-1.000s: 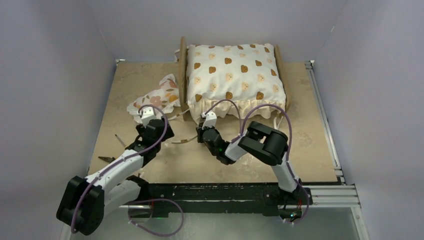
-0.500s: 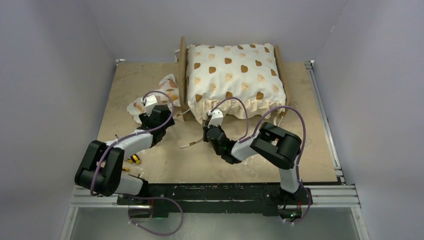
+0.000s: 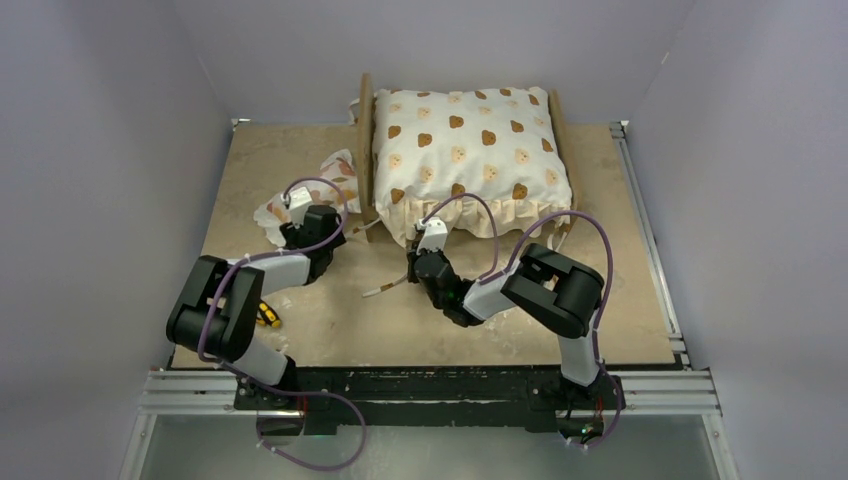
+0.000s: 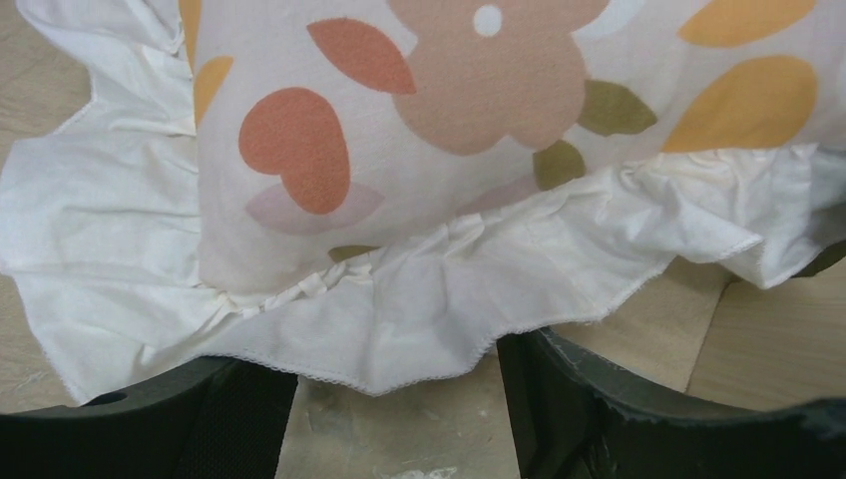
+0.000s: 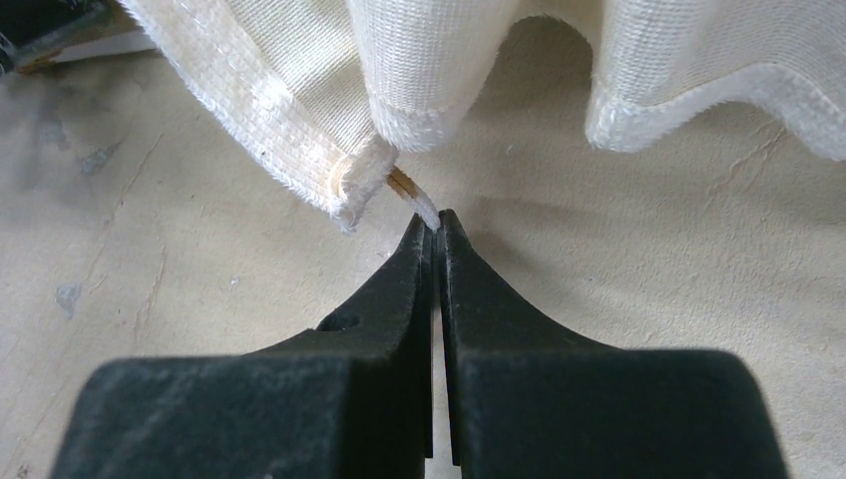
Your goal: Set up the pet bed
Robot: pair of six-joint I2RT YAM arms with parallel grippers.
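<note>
The small light-wood pet bed frame (image 3: 365, 150) lies just beyond the right claw (image 5: 432, 228), which is pressed together, and to the right of the left claw (image 4: 399, 391), which stands apart.

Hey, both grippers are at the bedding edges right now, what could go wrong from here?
The open left gripper straddles only the cream frill of the small floral pillow; closing there may catch frill alone, so it could slip. The shut right gripper grips partway along a thin cream tie by the bear-print cushion; pulling might lose it.
</note>
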